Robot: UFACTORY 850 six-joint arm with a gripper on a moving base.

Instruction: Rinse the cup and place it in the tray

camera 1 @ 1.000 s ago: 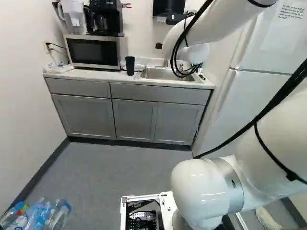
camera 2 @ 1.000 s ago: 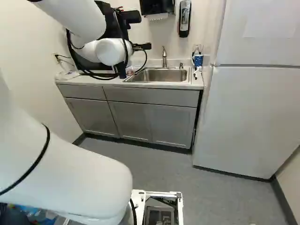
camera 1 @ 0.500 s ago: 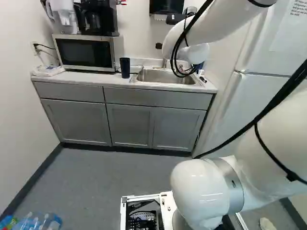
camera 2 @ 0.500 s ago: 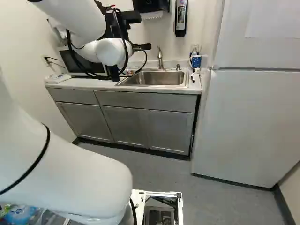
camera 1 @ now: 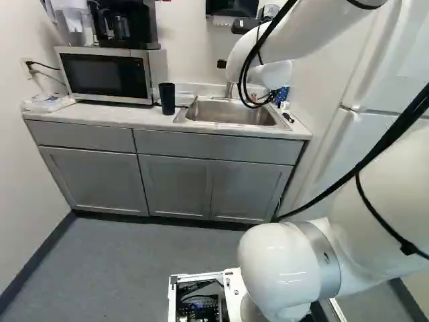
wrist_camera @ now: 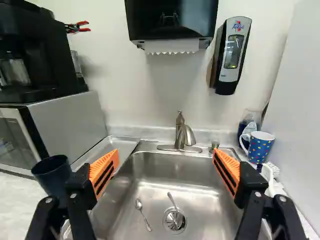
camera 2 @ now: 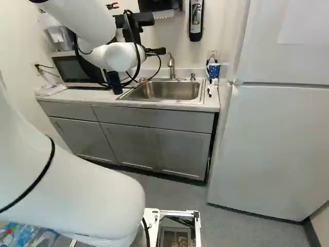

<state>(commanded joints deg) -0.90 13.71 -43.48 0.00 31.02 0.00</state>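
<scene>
In the right base view the gripper point(camera 2: 156, 51), partly hidden by its wrist, hangs above the counter. The wrist view shows the gripper point(wrist_camera: 165, 157) open, with nothing between its orange pads. A dark blue cup point(camera 1: 167, 98) stands upright on the counter between microwave and sink; in the wrist view this cup point(wrist_camera: 52, 174) is just outside one finger, apart from the pads. A shallow grey tray point(wrist_camera: 116, 145) lies beside the sink, near the wall. The faucet point(wrist_camera: 183, 132) rises behind the sink basin point(wrist_camera: 172, 187), beyond the fingers.
A microwave point(camera 1: 107, 75) carries a coffee maker. A spotted mug point(wrist_camera: 260, 146) and a brush stand on the sink's other side. Two spoons point(wrist_camera: 143, 215) lie in the basin. The fridge point(camera 2: 267, 149) borders the counter; a towel dispenser point(wrist_camera: 170, 20) hangs above.
The base has driven nearer to the counter and turned somewhat, so counter, sink and microwave look larger and shifted. The arm keeps its pose against its lowest joint.
</scene>
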